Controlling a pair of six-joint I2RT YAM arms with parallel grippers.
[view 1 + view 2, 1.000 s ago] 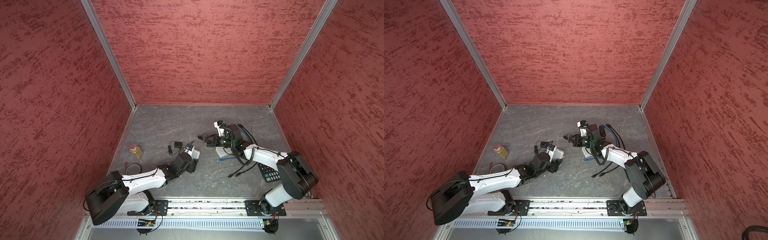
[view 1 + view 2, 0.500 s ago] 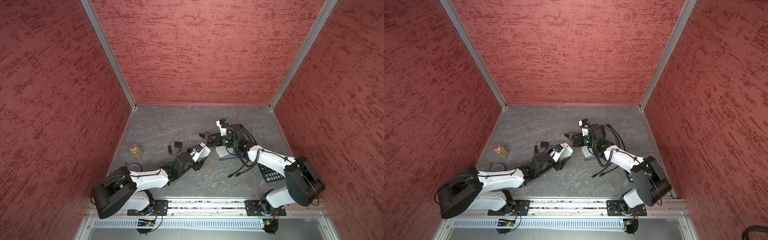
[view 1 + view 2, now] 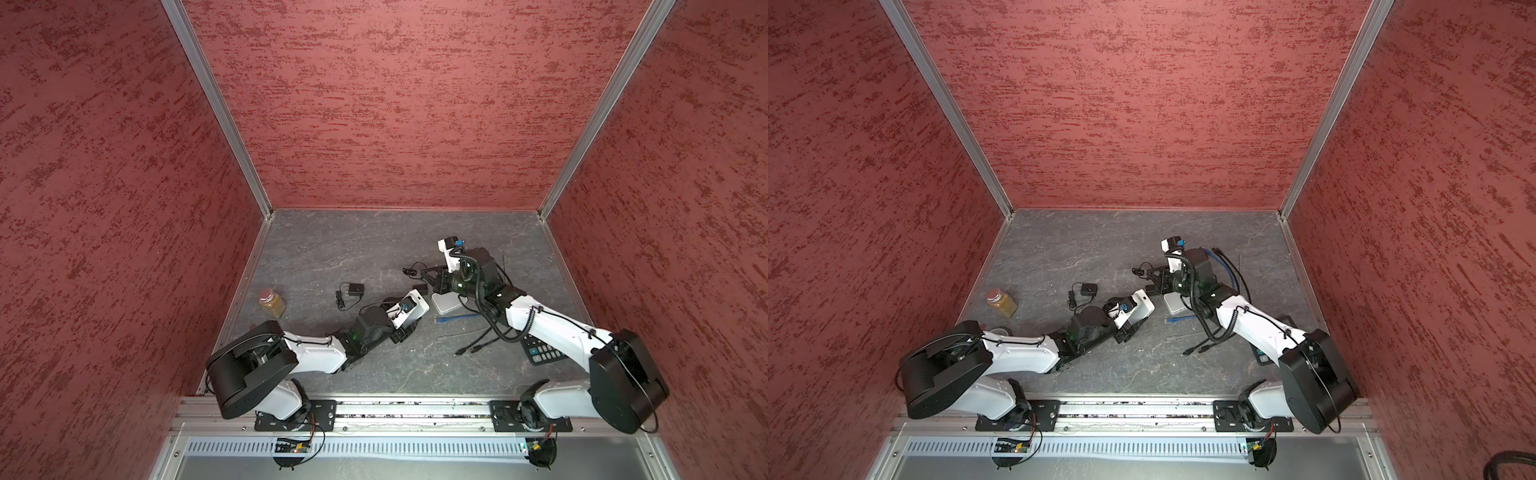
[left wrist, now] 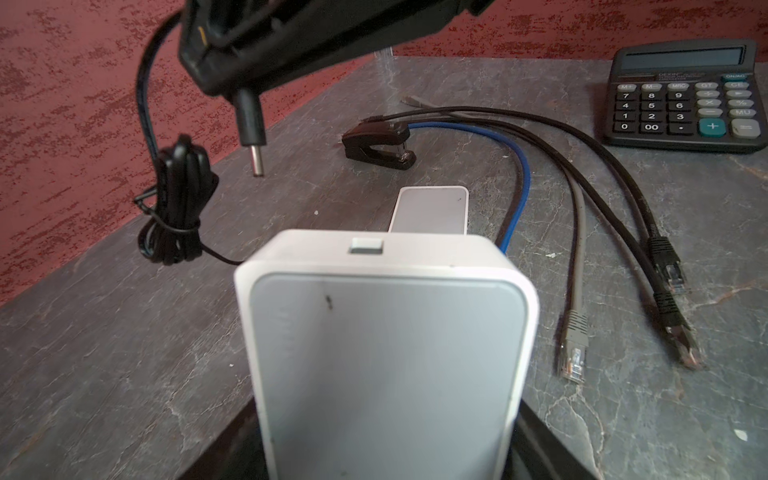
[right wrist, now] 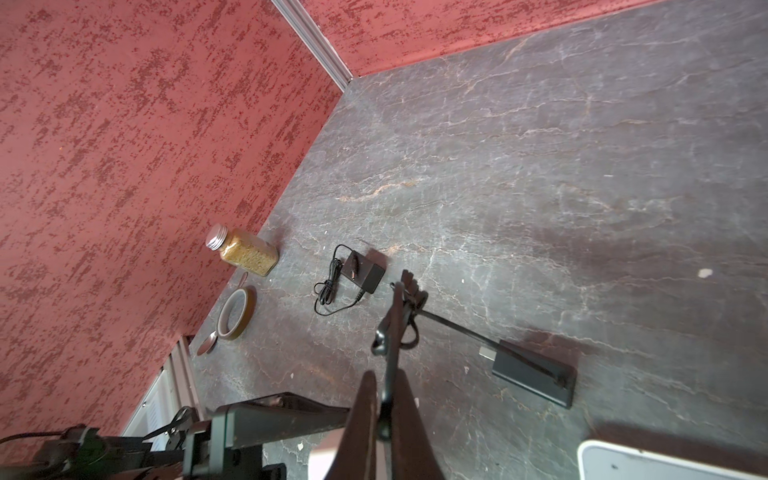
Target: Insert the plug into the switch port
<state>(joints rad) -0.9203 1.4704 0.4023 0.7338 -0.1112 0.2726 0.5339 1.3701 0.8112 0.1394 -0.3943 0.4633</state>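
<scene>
My left gripper point(image 4: 384, 440) is shut on a white box-shaped switch point(image 4: 386, 353), raised off the table in both top views point(image 3: 412, 306) point(image 3: 1140, 306). A small rectangular recess point(image 4: 365, 245) sits on the switch's far edge. My right gripper point(image 5: 384, 386) point(image 3: 430, 282) is shut on a black barrel plug point(image 4: 249, 120). The plug's metal tip points down, above and beside the switch and apart from it. The plug's bundled black cable point(image 4: 178, 208) hangs below, and its black adapter block point(image 5: 536, 374) lies on the table.
A second white box point(image 3: 446, 303) lies under the right arm. Black, grey and blue network cables point(image 4: 575, 332), a black stapler-like clip point(image 4: 380, 143) and a calculator point(image 4: 681, 95) lie to the right. A spare adapter point(image 5: 361, 274), a jar point(image 5: 245, 251) and a tape roll point(image 5: 237, 313) lie by the left wall.
My left gripper has carried the switch to the right, closer to the right gripper. The right gripper, still holding the plug, has shifted only slightly.
</scene>
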